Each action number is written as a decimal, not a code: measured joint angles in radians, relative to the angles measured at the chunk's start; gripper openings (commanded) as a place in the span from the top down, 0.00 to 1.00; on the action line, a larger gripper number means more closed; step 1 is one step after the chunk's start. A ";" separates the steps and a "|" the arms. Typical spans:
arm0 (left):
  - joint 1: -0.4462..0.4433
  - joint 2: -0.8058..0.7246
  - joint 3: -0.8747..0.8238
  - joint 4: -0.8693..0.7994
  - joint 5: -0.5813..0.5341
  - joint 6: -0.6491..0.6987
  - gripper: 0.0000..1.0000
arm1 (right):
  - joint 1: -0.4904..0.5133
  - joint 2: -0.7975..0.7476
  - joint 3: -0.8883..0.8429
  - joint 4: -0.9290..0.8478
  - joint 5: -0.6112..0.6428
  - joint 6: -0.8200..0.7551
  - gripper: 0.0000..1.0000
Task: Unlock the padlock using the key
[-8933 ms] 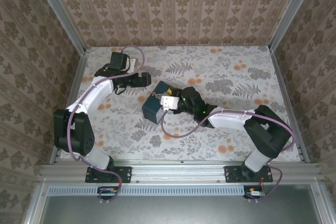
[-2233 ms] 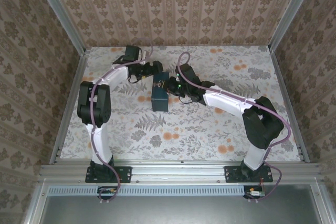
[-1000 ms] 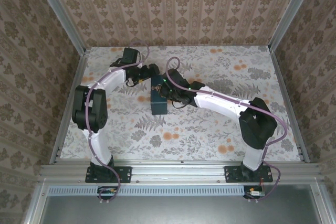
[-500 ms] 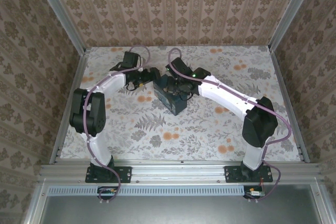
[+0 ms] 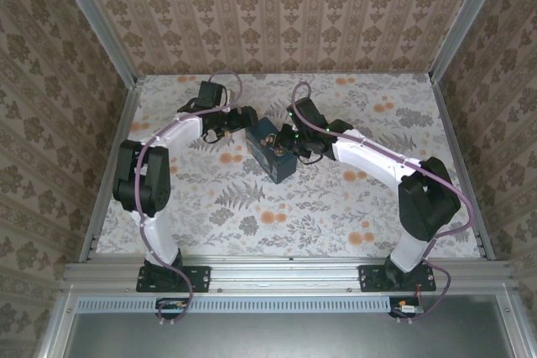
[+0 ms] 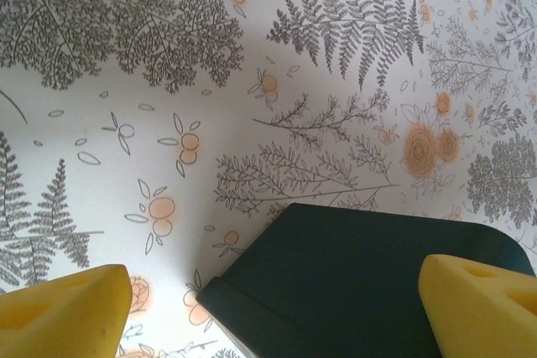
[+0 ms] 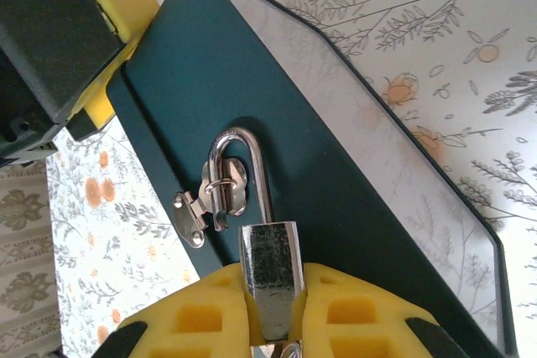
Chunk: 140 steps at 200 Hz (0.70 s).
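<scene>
The padlock (image 7: 268, 266) is being clamped by its body between the pads of the right gripper (image 7: 273, 318), with the shackle (image 7: 245, 157) threaded through the hasp (image 7: 210, 200) of the dark teal box (image 7: 352, 182). The left gripper (image 6: 268, 316) is being closed from wide open and is still empty, with one end of the box between its fingers. The key cannot be made out.

Probable fault: if the padlock is pulled or twisted, the box is likely to be dragged or tipped through the hasp, or the body to slip from the pads.

The clamp and hasp are being resolved in the right wrist view. In the overhead view, both arms are being shown converging on the box (image 5: 273, 150).
</scene>
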 measured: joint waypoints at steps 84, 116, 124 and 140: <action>0.007 0.032 0.028 0.039 0.014 0.021 0.11 | -0.010 0.058 -0.016 0.183 -0.106 0.020 1.00; 0.007 0.033 0.027 0.041 0.053 0.031 0.13 | -0.004 0.097 0.000 0.240 -0.154 0.010 1.00; 0.007 0.033 0.027 0.042 0.061 0.032 0.13 | -0.004 0.101 0.005 0.242 -0.158 0.010 1.00; 0.007 0.033 0.025 0.044 0.070 0.032 0.13 | -0.005 0.114 0.018 0.245 -0.166 0.010 1.00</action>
